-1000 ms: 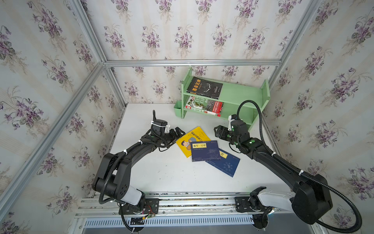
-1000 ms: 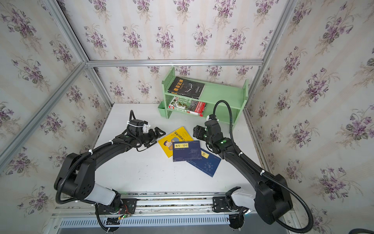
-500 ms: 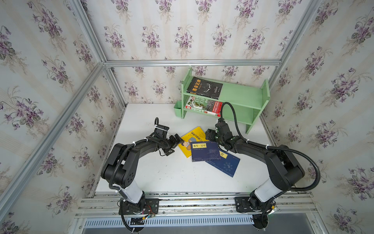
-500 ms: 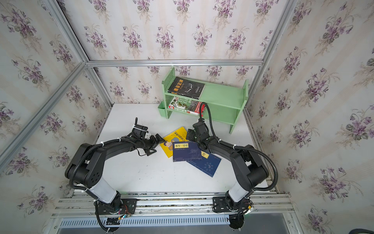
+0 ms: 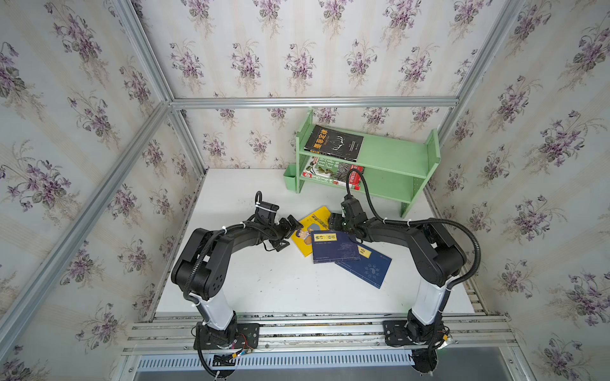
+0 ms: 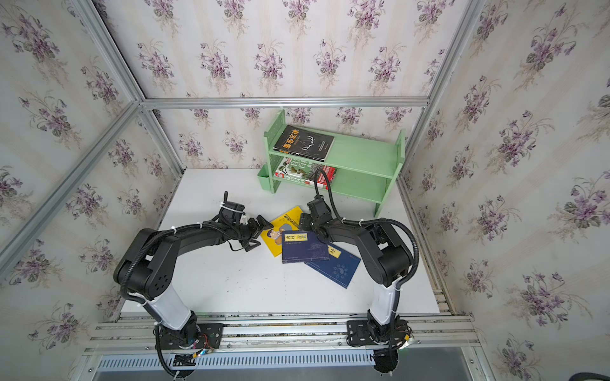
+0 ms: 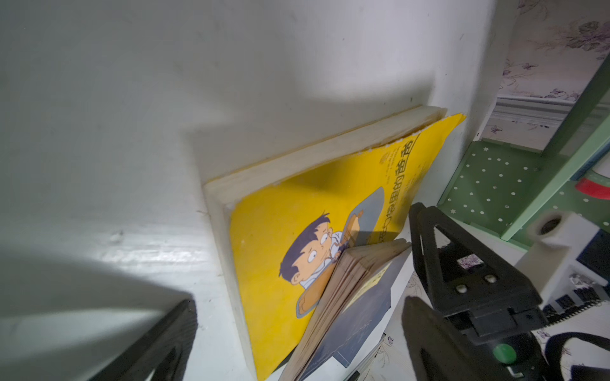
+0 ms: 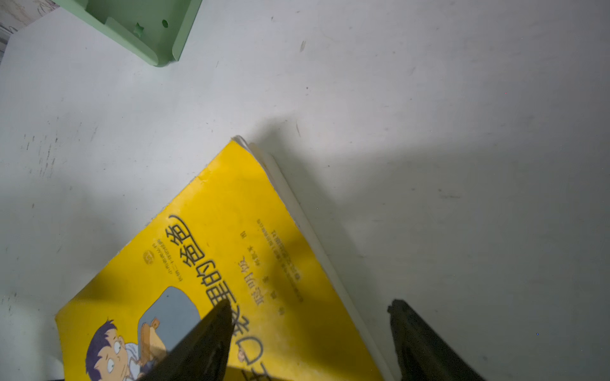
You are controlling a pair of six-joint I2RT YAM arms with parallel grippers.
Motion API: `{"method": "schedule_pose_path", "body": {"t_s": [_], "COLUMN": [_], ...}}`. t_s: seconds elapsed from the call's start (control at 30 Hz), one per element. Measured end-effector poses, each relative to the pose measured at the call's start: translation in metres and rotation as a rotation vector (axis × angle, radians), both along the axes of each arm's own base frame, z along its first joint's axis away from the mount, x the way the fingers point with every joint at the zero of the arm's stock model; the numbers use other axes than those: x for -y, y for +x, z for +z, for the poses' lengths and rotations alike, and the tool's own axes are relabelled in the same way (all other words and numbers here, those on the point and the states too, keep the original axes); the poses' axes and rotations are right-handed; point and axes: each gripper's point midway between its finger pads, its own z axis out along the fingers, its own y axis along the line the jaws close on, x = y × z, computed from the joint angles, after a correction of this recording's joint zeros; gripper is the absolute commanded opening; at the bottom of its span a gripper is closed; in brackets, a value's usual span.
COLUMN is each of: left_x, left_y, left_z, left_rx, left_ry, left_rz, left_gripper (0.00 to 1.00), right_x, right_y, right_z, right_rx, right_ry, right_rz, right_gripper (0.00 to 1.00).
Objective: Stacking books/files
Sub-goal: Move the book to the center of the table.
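Obs: yellow cartoon book (image 5: 312, 219) flat on worktop (image 5: 264, 287), navy book (image 5: 333, 245) overlapping it; left jaws wide at its corner; right jaws apart, straddling its opposite edge, one finger (image 8: 198, 343) over cover; left arm (image 5: 231, 237) and right arm (image 5: 396, 231) low, elbows bent.

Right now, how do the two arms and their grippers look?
Both the left arm and the right arm are black with rounded joints, and each has a white segment above its base. Ribbed black hoses run along them, fastened with white ties. The left gripper and the right gripper are black, with tapered fingers.
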Motion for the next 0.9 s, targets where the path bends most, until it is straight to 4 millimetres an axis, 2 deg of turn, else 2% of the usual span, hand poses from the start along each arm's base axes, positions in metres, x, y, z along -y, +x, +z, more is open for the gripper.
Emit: {"method": "schedule_pose_path", "body": {"t_s": [0.1, 0.27, 0.43, 0.57, 0.63, 0.8, 0.9], "left_x": [0.005, 0.008, 0.000, -0.027, -0.042, -0.082, -0.113], "left_y": [0.005, 0.011, 0.023, 0.041, 0.050, 0.078, 0.082], "left_z": [0.001, 0.002, 0.004, 0.011, 0.021, 0.069, 0.091], "left_rx": [0.008, 0.003, -0.008, 0.009, 0.029, 0.192, 0.274], "left_ry": [-0.020, -0.029, -0.022, 0.000, 0.002, -0.001, 0.015], "left_rz": [-0.012, -0.015, 0.013, 0.075, 0.108, 0.176, 0.220], "left_gripper": [1.00, 1.00, 1.00, 1.00, 1.00, 1.00, 1.00], "right_x": [-0.011, -0.029, -0.048, -0.089, -0.100, -0.128, -0.142], "right_y": [0.004, 0.011, 0.016, 0.002, -0.002, -0.017, -0.029], "right_z": [-0.002, 0.007, 0.009, 0.013, 0.014, 0.020, 0.025], "right_rx": [-0.025, -0.022, -0.014, -0.020, -0.033, -0.073, -0.100], "right_ry": [0.035, 0.081, 0.085, 0.105, 0.113, 0.156, 0.192], "right_rz": [0.024, 0.057, 0.081, 0.167, 0.187, 0.250, 0.301], "right_gripper": [0.74, 0.71, 0.69, 0.69, 0.68, 0.67, 0.67]}}
